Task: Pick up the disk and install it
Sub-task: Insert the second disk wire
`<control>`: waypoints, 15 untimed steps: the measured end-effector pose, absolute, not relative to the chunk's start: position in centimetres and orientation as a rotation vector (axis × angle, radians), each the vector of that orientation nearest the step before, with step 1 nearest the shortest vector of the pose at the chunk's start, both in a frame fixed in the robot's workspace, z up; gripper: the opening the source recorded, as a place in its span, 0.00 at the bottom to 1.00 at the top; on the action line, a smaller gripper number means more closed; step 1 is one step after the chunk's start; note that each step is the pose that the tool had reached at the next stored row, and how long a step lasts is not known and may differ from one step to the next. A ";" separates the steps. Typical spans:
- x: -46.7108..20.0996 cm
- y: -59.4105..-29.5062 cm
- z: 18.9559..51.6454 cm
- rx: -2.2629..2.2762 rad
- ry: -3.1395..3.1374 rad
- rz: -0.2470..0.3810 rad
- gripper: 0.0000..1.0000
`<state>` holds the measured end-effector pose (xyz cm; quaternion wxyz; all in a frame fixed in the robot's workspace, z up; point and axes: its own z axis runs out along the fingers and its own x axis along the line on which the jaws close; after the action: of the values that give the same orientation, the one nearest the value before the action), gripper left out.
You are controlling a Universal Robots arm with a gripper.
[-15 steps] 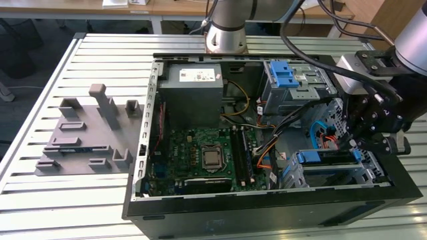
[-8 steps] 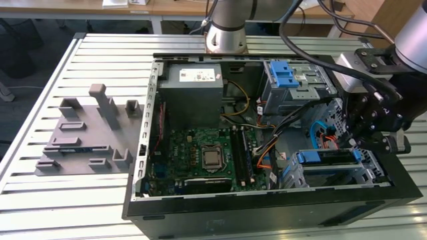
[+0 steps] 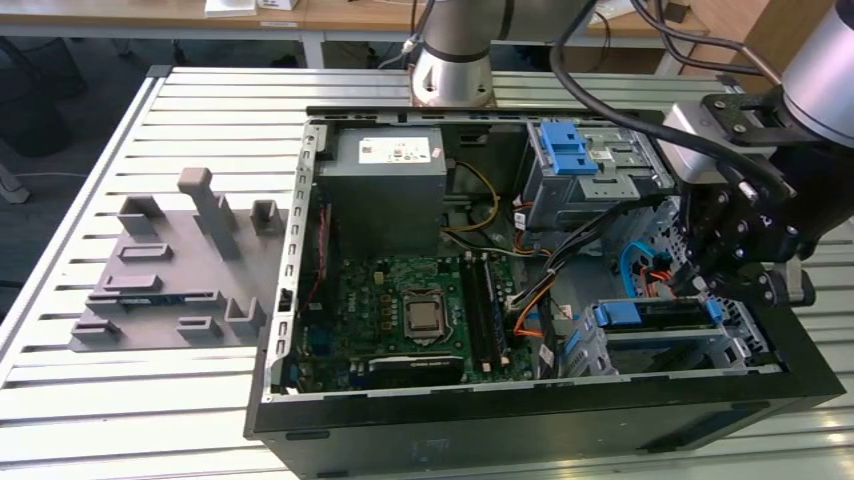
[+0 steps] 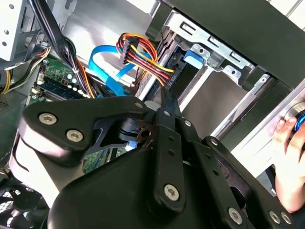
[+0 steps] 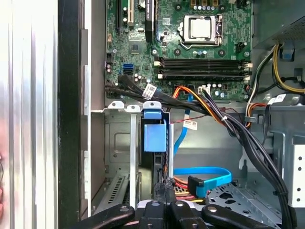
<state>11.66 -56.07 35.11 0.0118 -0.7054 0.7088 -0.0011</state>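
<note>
The disk [image 3: 654, 314] sits on edge in the drive cage at the open computer case's front corner, on the exterior view's right. Its blue bracket tab [image 5: 155, 135] faces up in the first wrist view, and the same blue tab [image 4: 193, 57] shows in the second wrist view. My gripper [image 3: 702, 290] hangs just above that cage. Its fingertips [image 4: 167, 101] are pressed together into one narrow point with nothing between them, close to the disk's cable end. In the first wrist view the gripper [image 5: 164, 190] stands next to the disk's dark edge.
Inside the case are the motherboard [image 3: 414, 310], a grey power-supply box [image 3: 387, 185] and an upper cage with a blue latch [image 3: 571, 150]. A blue data cable [image 5: 205, 174] and a coloured power plug [image 4: 143, 57] lie beside the fingers. A person's hand [image 4: 290, 157] is beside the case. A grey fixture [image 3: 174, 270] stands on the table.
</note>
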 end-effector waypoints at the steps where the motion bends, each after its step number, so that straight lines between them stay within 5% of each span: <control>1: 11.6 -56.1 35.2 -2.200 2.210 -0.004 0.11; 15: 10.1 -56.1 36.5 -2.199 2.209 -0.002 0.11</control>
<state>10.14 -56.07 36.47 0.0123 -0.7053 0.7088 -0.0005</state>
